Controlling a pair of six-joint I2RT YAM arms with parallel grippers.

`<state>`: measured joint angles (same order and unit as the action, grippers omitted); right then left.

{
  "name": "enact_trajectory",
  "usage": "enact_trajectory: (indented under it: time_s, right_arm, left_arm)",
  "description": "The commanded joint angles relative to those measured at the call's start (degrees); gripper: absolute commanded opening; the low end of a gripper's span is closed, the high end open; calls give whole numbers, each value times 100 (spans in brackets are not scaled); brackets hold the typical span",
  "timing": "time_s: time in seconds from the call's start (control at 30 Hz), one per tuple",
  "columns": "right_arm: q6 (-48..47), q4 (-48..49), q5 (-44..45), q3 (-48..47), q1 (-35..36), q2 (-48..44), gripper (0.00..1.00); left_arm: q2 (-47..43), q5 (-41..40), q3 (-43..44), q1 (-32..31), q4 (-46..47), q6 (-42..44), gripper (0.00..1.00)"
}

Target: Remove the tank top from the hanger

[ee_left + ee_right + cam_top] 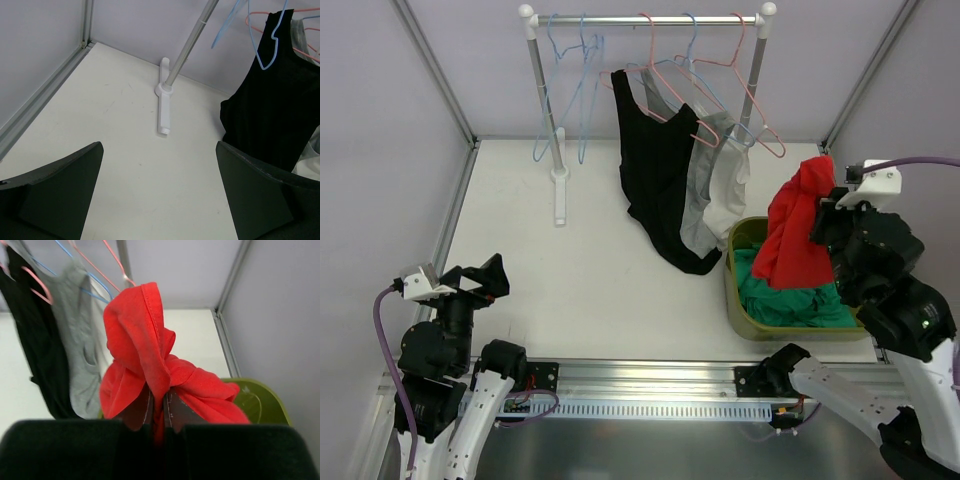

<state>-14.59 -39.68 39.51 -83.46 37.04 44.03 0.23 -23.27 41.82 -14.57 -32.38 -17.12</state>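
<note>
Right gripper (158,411) clamping red tank top (135,335) at bunched fold, probably near strap; fabric hanging limp: soft, light. Left gripper (159,160) idling, spread wide.

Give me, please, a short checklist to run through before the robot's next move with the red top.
1. Red tank top clamped in the right end effector: ok.
2. Red tank top apart from the rack: ok.
3. Green bin under the held top: ok, judging by the top view.
4. Room in the bin beside the green cloth: cannot tell.
5. Left end effector open, holding nothing, away from the bin: ok.
6. Black top and grey top hanging on the rack: ok.
</note>
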Motion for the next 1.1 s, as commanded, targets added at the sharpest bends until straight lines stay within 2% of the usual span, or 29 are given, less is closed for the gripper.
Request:
enact_trajectory:
  time_s: [0.0, 0.1, 0.17, 0.27, 0.37, 0.47, 0.57, 0.63, 0.9, 0.93, 0.97, 1.0, 1.03, 1.07]
  right_arm:
    - [342, 224, 417, 505, -293, -61, 0]
    - [606, 215, 93, 988, -854, -114, 0]
    - [869, 224, -196, 1234, -1469, -123, 0]
    - [1255, 294, -943, 1805, -2276, -149, 0]
    - [1650, 636, -1121, 2605, -2700, -289, 0]
    - [2090, 1005, -1261, 3545, -2920, -447, 0]
    - [3021, 1585, -1708, 4705, -3044, -790, 0]
    - [3663, 1840, -1666, 5336, -3106, -966, 0]
    - [4491, 2122, -1569, 5947, -3194, -1107, 1]
    - [4395, 2122, -1560, 5903, -3203, -1098, 6]
    - [4299, 2105, -1664, 5833, -3237, -1142, 17]
    - [4167, 2035, -1700, 5624, -3238, -1195, 37]
    - [4009, 1965, -1692, 5482, -3247, -1239, 72]
    - [3903, 1877, -1631, 5333, -3247, -1274, 74]
  left_arm:
    - [-489, -64, 19, 7, 92, -19, 99]
    - [-454, -29, 19, 7, 92, -10, 99]
    - [-436, 6, 19, 7, 100, -1, 99]
    - [-418, 24, 19, 7, 100, -1, 99]
    - [-418, 33, 19, 7, 100, -1, 99]
    - [-418, 33, 28, 7, 100, -1, 99]
    - [-436, 24, 28, 7, 100, -1, 99]
    - [-445, 15, 19, 7, 92, -1, 99]
    - [-419, 15, 19, 7, 92, -19, 99]
    - [-392, 6, 19, 7, 83, -19, 99]
    - [-340, -2, 19, 7, 74, -45, 99]
    - [-191, -2, 28, 7, 57, -54, 99]
    - [-94, 15, 62, 7, 13, -72, 99]
    - [46, 41, 89, 7, -22, -106, 99]
